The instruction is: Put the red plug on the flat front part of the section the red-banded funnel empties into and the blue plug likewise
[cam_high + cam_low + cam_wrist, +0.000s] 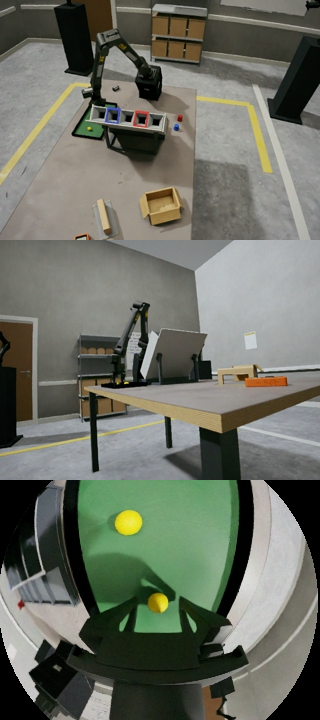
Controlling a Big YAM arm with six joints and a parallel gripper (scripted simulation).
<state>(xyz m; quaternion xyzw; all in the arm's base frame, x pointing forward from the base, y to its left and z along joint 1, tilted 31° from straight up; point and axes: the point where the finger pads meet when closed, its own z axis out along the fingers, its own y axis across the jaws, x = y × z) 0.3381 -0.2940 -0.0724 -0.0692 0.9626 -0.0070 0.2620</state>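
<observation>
My gripper (118, 380) (158, 600) is open, low over the green tray (87, 137) (246, 530), its fingertips on either side of a yellow marble (158, 603). Another yellow marble (89, 128) (128, 522) lies farther along the tray. The red plug (179, 118) (21, 604) and the blue plug (176, 127) stand on the table beside the funnel board. The funnel board has a blue-banded funnel (118, 116) second from the left and a red-banded funnel (147, 120) fourth in the top view. The board hides its front and part of my gripper there; the pipes are hidden.
The funnel board's pale back (178, 353) leans on a dark stand (131, 151) right beside the tray. A small dark cylinder (115, 88) lies near the arm's base (149, 87). An open cardboard box (165, 218), a wood-handled trowel (104, 217) and an orange device (266, 381) are farther off.
</observation>
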